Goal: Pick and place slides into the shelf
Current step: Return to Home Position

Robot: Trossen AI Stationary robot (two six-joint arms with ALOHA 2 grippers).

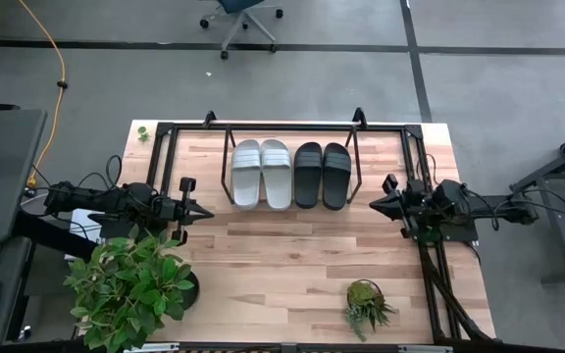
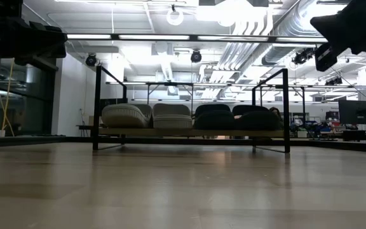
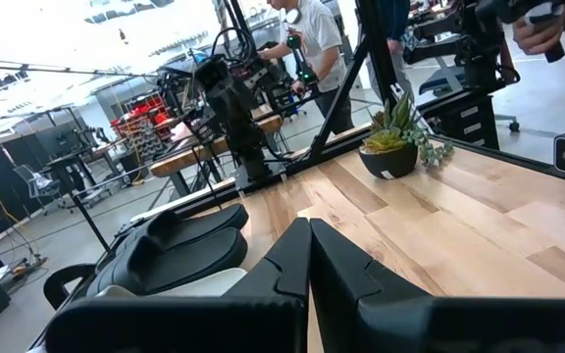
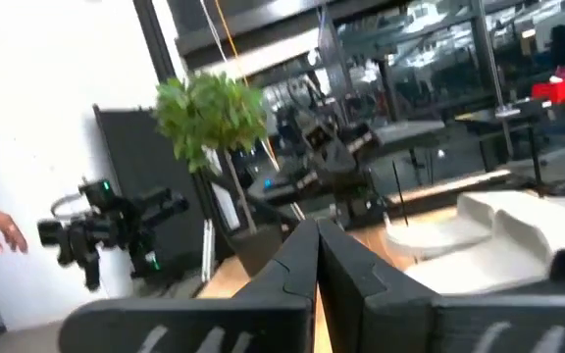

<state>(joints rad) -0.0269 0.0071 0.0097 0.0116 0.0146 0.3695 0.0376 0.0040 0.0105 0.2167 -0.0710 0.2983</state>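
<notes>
Four slides lie side by side, soles down, on the base of the shelf (image 1: pixel 282 126) at the table's far middle: a light grey pair (image 1: pixel 261 173) on the left and a black pair (image 1: pixel 322 175) on the right. The low view shows the grey pair (image 2: pixel 146 115) and the black pair (image 2: pixel 234 118) between the shelf's posts (image 2: pixel 97 108). My left gripper (image 1: pixel 208 210) is shut and hovers level off the shelf's near left corner. My right gripper (image 1: pixel 374 204) is shut and hovers off its near right corner. Both hold nothing.
A large leafy potted plant (image 1: pixel 130 284) stands at the near left, close under my left arm. A small potted plant (image 1: pixel 366 306) stands at the near right. Bare wood table lies between the two grippers. A person (image 3: pixel 307 39) stands beyond the table.
</notes>
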